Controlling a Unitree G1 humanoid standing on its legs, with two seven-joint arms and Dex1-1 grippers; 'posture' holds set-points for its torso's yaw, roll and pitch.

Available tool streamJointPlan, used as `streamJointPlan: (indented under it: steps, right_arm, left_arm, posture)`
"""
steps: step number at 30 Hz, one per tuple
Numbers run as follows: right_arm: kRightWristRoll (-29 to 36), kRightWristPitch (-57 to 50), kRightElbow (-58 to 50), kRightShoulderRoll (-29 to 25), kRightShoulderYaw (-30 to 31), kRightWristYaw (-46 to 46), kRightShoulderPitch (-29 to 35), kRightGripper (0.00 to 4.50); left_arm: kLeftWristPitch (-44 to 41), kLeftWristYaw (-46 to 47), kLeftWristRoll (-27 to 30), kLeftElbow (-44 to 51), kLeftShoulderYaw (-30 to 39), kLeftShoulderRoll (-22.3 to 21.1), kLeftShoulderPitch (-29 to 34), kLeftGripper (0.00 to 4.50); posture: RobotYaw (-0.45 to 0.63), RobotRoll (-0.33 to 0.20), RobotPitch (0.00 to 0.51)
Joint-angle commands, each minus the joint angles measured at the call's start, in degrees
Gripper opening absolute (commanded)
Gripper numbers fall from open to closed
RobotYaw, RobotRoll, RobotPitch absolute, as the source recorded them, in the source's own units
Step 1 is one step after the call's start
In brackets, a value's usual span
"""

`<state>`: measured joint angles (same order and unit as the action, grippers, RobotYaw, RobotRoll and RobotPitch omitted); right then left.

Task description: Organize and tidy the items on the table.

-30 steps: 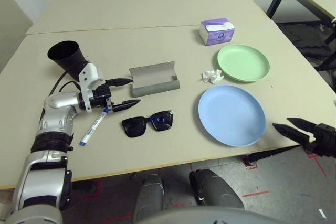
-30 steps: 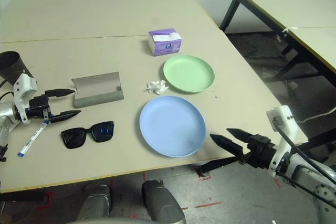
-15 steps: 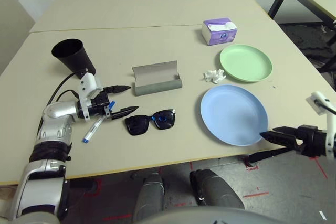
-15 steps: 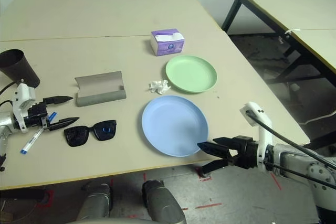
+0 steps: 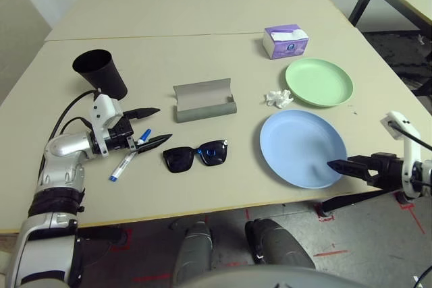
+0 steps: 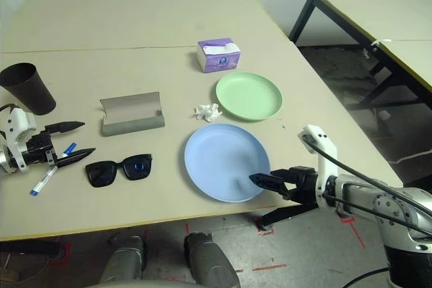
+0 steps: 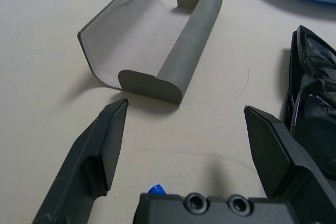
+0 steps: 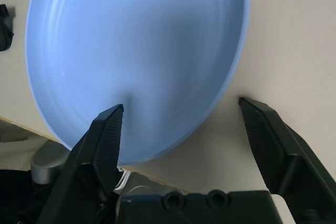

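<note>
1. Right gripper [image 5: 332, 164], lower right of frame: claw released, nothing in it. One finger tip sits over the near rim of the blue plate [image 5: 302, 146]; the other is above the tabletop just outside the rim. Judged step: take the blue plate by its rim. Approach low and level so the rim passes between the fingers, one above, one under the lip, then clench. The plate overhangs little, so expect it to slide; go slow.

2. Left gripper [image 5: 154, 127], mid left: claw released, empty, aimed toward frame centre. Keep it clear of the blue-cap pen [image 5: 127, 161] lying just beneath it.

3. Sunglasses [image 5: 195, 156] lie lower centre, just beside the left fingertips.

4. Containers, near to far:
- blue plate: empty
- glasses case [image 5: 204, 100], centre: open, empty
- green plate [image 5: 318, 81], right, beyond the blue one: empty; tissue wad [image 5: 277, 98] just beside its rim
- black cup [image 5: 101, 73], upper left: upright, contents cannot be told

5. Tissue box [image 5: 285, 40], upper right: leave as is
</note>
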<state>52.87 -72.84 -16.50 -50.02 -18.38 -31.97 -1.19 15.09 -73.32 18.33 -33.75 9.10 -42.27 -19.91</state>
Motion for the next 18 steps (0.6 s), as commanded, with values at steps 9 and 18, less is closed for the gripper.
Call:
streamJointPlan:
  steps: [9, 18]
  right_arm:
    - [-0.64, -2.16, -0.27, -0.15, -0.08, -0.78, 0.53, 0.58]
    - [-1.12, -2.28, 1.29, -0.27, -0.54, -1.19, -0.22, 0.03]
  left_arm:
    - [1.09, -0.53, -0.47, -0.21, -0.74, 0.75, 0.01, 4.5]
    - [1.34, -0.34, -0.45, 0.61, -0.99, 1.22, 0.67, 4.5]
  posture:
    - [-0.09, 0.0, 0.111]
    - [-0.09, 0.0, 0.113]
